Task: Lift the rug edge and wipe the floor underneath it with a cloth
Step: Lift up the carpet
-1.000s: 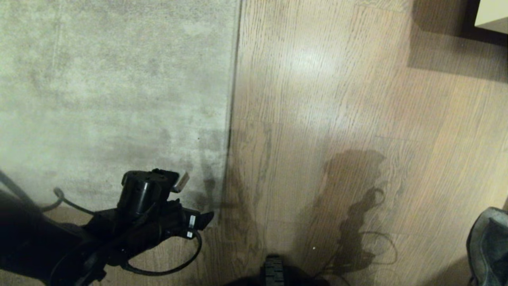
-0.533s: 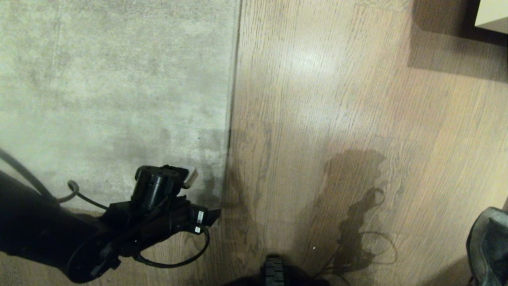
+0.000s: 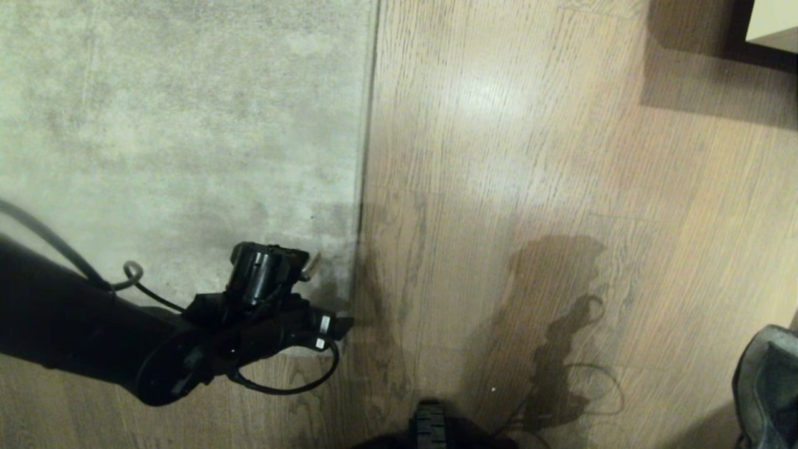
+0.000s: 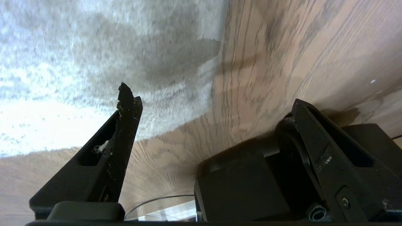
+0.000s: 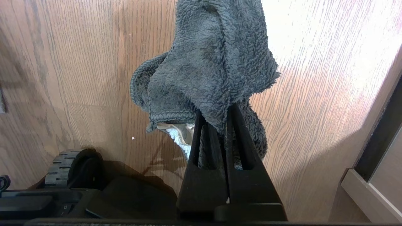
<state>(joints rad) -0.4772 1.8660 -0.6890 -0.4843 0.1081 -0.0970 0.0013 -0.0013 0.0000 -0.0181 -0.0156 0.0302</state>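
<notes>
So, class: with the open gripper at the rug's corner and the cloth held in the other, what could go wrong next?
1. The open left gripper may slide over the thin rug edge and grab nothing.
2. The cloth hangs loosely from the shut right gripper; it might slip out on the floor while wiping.

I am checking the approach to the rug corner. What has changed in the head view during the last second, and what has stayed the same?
The left gripper moved rightward and farther from the robot, toward the near corner of the rug, with open jaws and nothing held. The rug lies flat as before on the floor. The right gripper stays shut on the cloth.
</notes>
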